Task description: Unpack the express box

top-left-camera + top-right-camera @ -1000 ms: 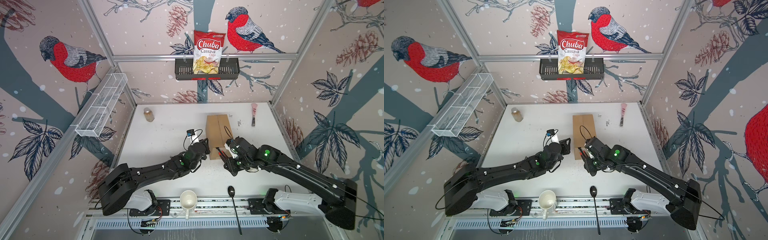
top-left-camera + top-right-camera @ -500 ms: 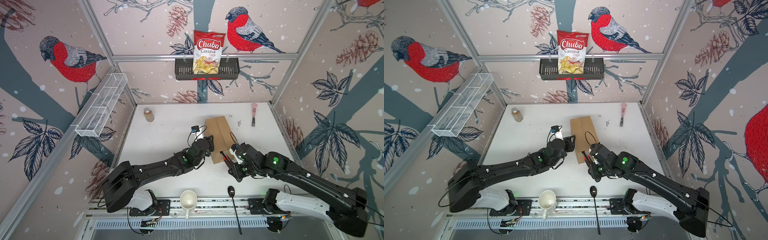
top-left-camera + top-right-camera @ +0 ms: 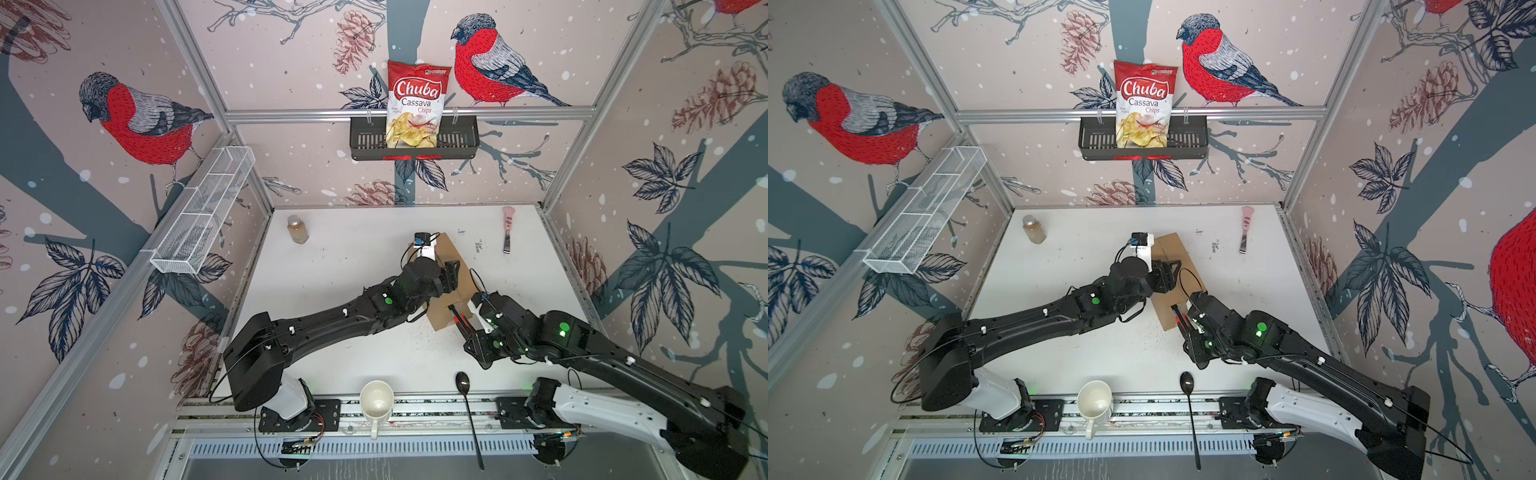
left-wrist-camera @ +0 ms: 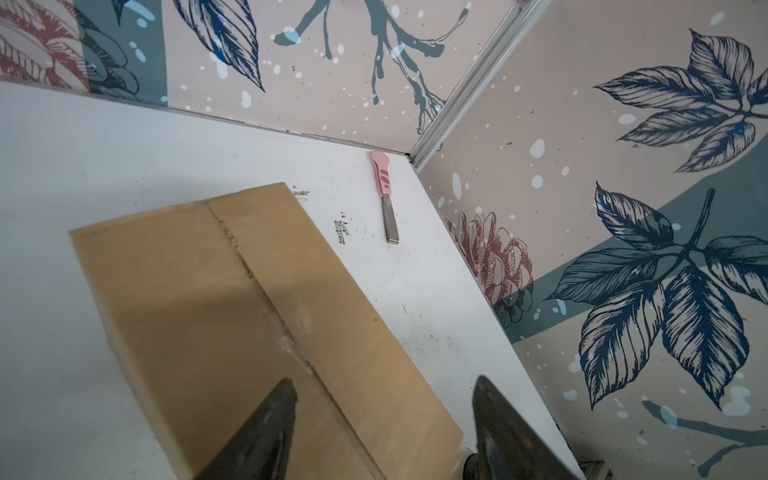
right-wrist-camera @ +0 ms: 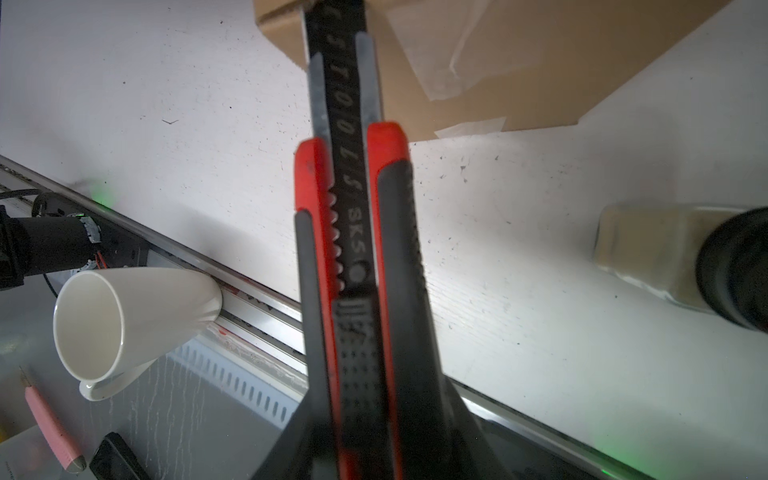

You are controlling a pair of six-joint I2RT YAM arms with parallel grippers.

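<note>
The express box (image 3: 440, 313) is a flat brown carton lying skewed at mid-table in both top views (image 3: 1167, 309), its flaps closed along a centre seam. My left gripper (image 3: 452, 271) hovers over the box's middle. In the left wrist view the left gripper (image 4: 384, 382) is open above the box top (image 4: 199, 299) with nothing between its fingers. My right gripper (image 3: 467, 328) is at the box's near end, shut on a red and black utility knife (image 5: 353, 187). The knife's tip reaches the taped end of the box (image 5: 540, 62).
A white mug (image 3: 376, 401) lies on the front rail beside a black spoon (image 3: 463, 382). A pink-handled scraper (image 3: 508, 226) lies at the back right and a small jar (image 3: 297, 229) at the back left. A chips bag (image 3: 417, 104) stands in the black wall basket.
My left gripper has opened and moved farther back over the box. The box has turned askew. My right gripper has drawn back toward the front with the knife.
</note>
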